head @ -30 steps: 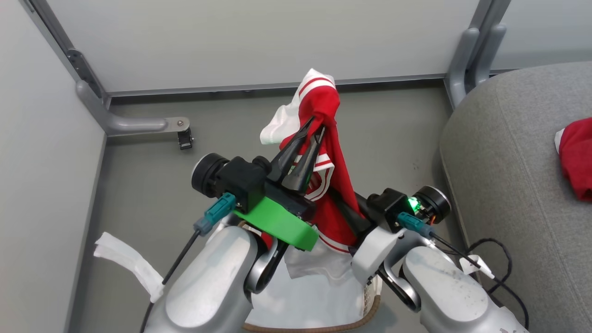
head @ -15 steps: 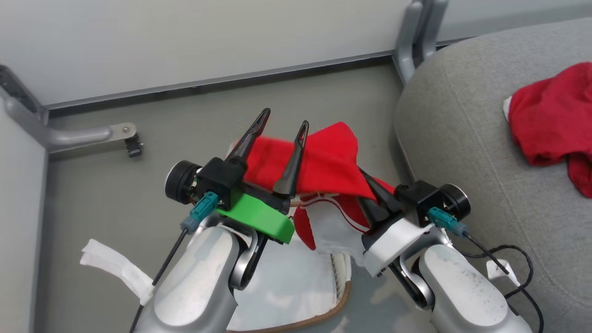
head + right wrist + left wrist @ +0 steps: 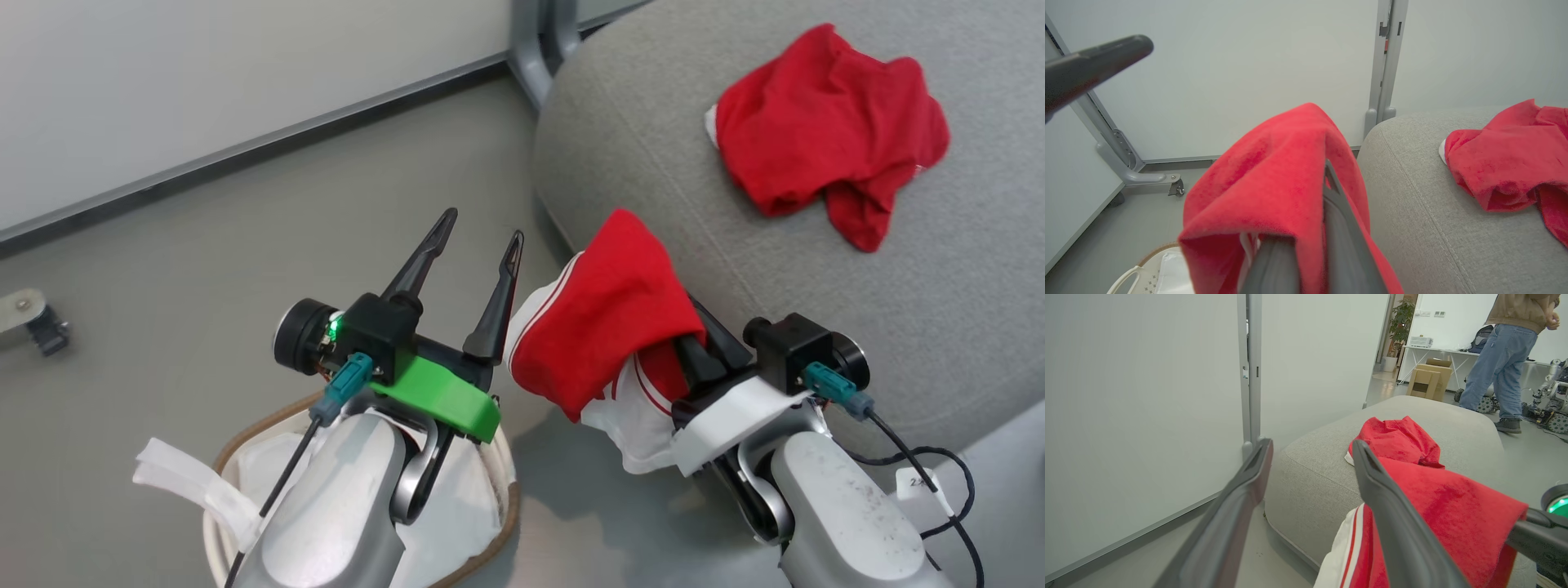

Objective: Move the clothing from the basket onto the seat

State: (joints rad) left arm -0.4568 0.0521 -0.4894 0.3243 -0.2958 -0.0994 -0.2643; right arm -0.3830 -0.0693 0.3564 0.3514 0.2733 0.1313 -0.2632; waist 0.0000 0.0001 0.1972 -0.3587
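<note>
We record a soft, napped red garment (image 3: 604, 327) with white stripes pinched in the closed right end effector (image 3: 698, 339) at the rounded edge of the grey woven-fabric seat (image 3: 816, 278), a crumpled second garment (image 3: 824, 155) lying on it, and the left end effector (image 3: 482, 229) spread wide, empty.

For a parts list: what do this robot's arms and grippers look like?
Both forearms are pale grey rounded shells. The left gripper and right gripper have long dark tapered fingers on black wrist blocks with teal connectors and black cables. A green bracket marks the left wrist, a white bracket the right.
</note>
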